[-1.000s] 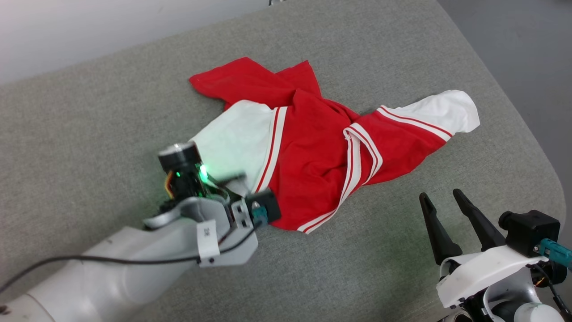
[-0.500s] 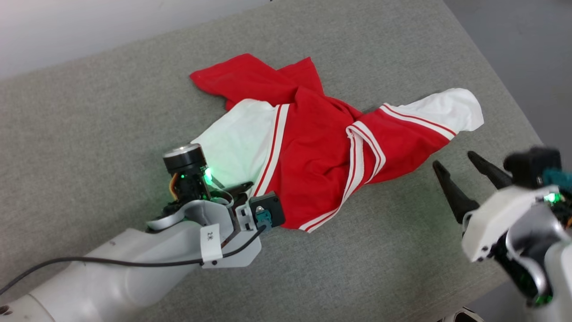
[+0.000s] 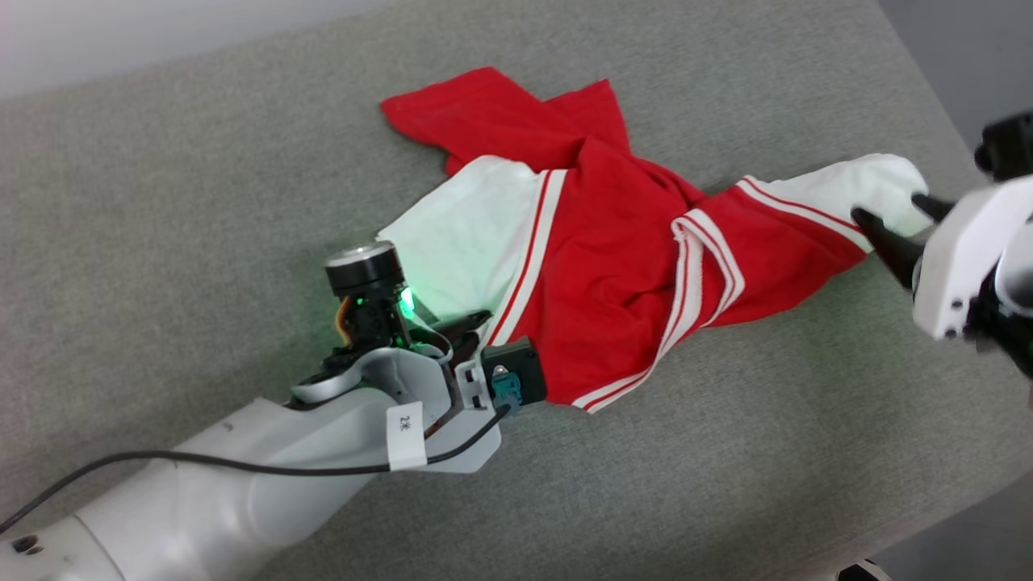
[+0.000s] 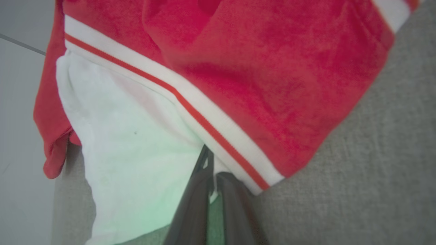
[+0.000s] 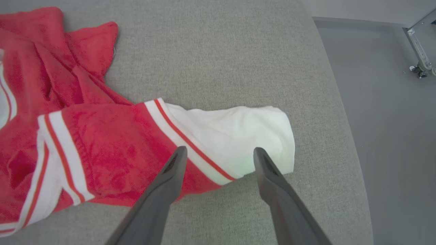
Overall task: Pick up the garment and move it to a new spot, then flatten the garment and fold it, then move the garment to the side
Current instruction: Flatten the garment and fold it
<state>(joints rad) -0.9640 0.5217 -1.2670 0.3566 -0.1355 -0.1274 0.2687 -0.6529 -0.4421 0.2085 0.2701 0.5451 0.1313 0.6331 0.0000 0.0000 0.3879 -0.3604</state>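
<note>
The garment (image 3: 613, 258), bright red with white panels and striped trim, lies crumpled across the grey padded surface. My left gripper (image 3: 472, 327) is at its near-left hem. In the left wrist view the two dark fingers (image 4: 201, 190) are pressed together, pinching the white panel's edge (image 4: 136, 143) beside the striped band. My right gripper (image 3: 888, 208) stands open at the garment's far-right end. In the right wrist view that gripper (image 5: 219, 151) has a finger on each side of the white sleeve end (image 5: 245, 132), well above the cloth, with nothing held.
The grey padded surface (image 3: 202, 202) extends well beyond the garment to the left and front. Its rounded right edge (image 5: 340, 102) drops to a grey floor close to the sleeve end. A metal frame foot (image 5: 420, 51) stands on that floor.
My left gripper closed on the white panel's edge. My right arm came up from the lower right to the white sleeve end. The head camera also shifted.
</note>
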